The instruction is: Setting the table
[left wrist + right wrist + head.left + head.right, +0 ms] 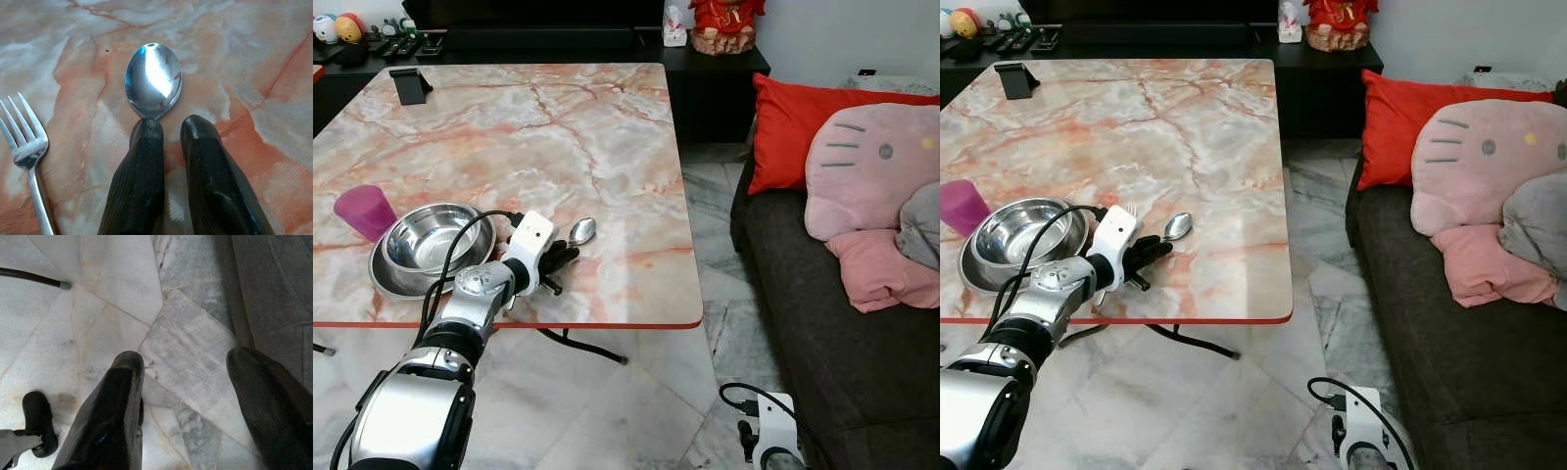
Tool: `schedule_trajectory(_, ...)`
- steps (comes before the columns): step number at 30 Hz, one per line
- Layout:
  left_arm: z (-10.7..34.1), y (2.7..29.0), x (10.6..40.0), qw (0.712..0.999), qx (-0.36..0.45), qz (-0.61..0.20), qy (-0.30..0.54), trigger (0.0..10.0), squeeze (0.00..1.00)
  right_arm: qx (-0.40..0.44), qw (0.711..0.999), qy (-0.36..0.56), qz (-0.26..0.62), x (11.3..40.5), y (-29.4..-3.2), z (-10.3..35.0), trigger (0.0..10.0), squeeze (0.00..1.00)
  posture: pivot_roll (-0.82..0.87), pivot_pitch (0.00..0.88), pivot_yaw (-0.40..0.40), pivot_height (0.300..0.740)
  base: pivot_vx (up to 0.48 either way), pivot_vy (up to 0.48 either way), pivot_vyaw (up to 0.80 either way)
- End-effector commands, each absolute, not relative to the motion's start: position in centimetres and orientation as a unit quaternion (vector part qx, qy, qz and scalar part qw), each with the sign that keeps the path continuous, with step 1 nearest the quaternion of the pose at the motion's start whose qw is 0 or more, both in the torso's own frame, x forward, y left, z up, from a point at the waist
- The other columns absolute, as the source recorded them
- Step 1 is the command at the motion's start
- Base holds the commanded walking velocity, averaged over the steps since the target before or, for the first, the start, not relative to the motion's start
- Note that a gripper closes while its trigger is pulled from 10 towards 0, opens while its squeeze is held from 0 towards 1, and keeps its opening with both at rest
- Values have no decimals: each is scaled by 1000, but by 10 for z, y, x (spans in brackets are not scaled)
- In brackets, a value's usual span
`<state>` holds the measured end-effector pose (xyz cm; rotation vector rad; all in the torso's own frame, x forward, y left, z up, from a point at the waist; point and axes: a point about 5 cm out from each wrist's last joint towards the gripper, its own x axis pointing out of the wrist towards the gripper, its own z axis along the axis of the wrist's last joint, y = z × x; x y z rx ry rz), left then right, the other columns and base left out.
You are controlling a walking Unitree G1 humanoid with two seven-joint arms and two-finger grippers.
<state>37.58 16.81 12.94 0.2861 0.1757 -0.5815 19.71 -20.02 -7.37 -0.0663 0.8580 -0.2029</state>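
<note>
Spoon (pixel 153 81) and fork (pixel 27 152) lie near the table's (pixel 636 294) front edge beside the stacked bowl (pixel 435 240) and cup (pixel 367 211), the left gripper (pixel 171 128) nearly closed over the spoon handle, the right gripper (pixel 188 367) idle, fingers apart; placement appears largely complete.

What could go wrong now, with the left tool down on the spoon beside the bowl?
The left tool covers the spoon handle with its fingers near-shut; they may slide off the thin handle or push it along the smooth marble table. The fork lies close alongside and could get knocked.
</note>
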Motion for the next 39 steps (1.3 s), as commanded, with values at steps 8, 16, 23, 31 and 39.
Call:
schedule_trajectory(8,137,169,378,946,127,-289,80,10000,0,-31,902,420,-97,193,-199,-76,10000,0,24,102,15,740,0,0,0)
schedule_trajectory(16,130,164,375,930,129,-326,109,10000,0,-30,902,421,-97,193,-198,-76,10000,0,26,99,16,740,0,0,0)
schedule_trajectory(23,134,165,375,933,117,-325,101,10000,0,-31,902,420,-97,194,-199,-76,10000,0,28,97,14,740,0,0,0)
schedule_trajectory(31,163,170,385,952,122,-280,35,10000,0,-31,902,420,-96,195,-198,-75,10000,0,30,93,14,740,0,0,0)
schedule_trajectory(39,174,167,387,955,107,-276,7,10000,0,-31,902,420,-95,195,-197,-75,10000,0,30,90,17,740,0,0,0)
